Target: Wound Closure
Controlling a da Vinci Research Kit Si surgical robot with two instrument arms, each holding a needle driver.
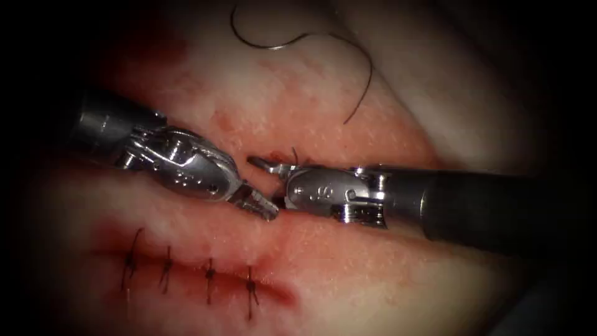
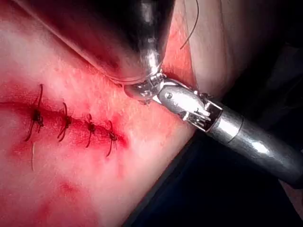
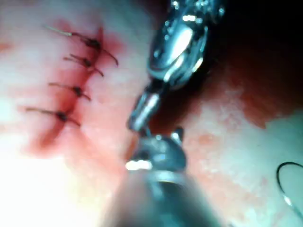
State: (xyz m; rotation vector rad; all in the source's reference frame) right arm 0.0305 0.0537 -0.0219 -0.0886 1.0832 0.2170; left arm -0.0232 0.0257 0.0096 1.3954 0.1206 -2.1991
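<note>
Above the cut point(image 1: 211, 274), left pincer point(image 1: 264, 208) and right pincer point(image 1: 268, 183) meet empty — thread point(image 1: 367, 62) apart.

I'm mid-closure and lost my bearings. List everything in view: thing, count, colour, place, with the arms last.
Tissue: one piece, pale pink, under both tools.
Stitches: four, dark, in a row along the closed cut, nearer the camera than the tools.
Red fluid: smears along the stitch row and around the tool tips.
Thread: one dark loose strand, curling on the tissue beyond the tools.
Needle: I can't make it out for certain.
Left end effector: one, silver, jaws shut, tip beside the right tool.
Right end effector: one, silver; upper jaw raised, a short dark thread stub by it.
</note>
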